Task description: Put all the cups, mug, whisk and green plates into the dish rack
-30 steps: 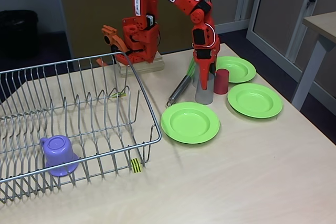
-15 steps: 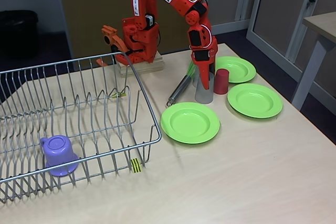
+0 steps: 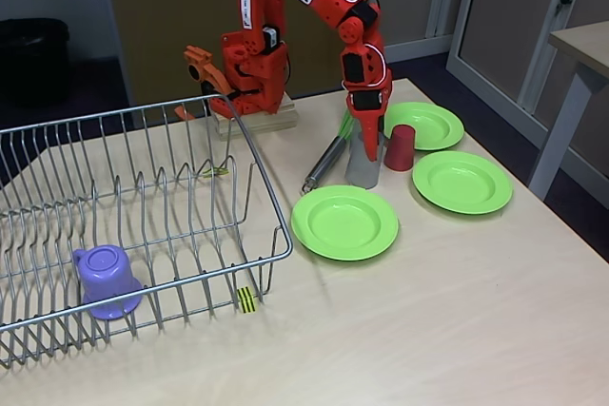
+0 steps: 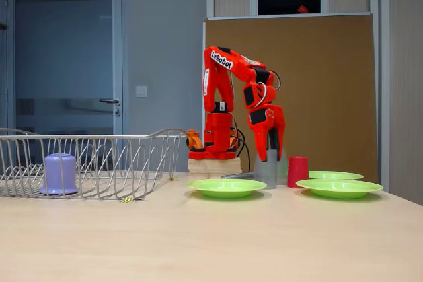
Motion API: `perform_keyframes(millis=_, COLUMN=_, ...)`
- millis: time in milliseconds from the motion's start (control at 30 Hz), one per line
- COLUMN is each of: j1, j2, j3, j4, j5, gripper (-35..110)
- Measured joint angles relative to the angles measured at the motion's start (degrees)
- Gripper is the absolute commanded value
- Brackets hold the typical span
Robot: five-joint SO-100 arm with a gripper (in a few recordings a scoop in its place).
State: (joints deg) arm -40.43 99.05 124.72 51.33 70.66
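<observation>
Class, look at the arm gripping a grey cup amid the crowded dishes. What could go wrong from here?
1. The gripper holds a grey cup that still stands upright; it may slip from the jaws.
2. The red cup and the whisk stand close on either side; a swing could knock them.
3. The dish rack has a raised rim; a low carry could catch the cup on it.

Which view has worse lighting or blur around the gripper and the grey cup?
High fixed view: even light, soft shadows, sharp; the gripper and the grey cup read clearly, though the cup is see-through. Low fixed view: dimmer, flat side-on angle, the cup stands out from the gripper; glass behind reflects, no blur.
</observation>
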Motion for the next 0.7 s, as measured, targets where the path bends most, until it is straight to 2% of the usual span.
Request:
perform_keyframes(millis=467, j1=8.8, j2=-4.9, j3=-32.1, j4=31.3, j5=-19.2, gripper=11)
perform_keyframes(millis=700, j1=18.5, j2=-7.5, j3=-51.2, j4=46.5, j5=-36.0, gripper=11)
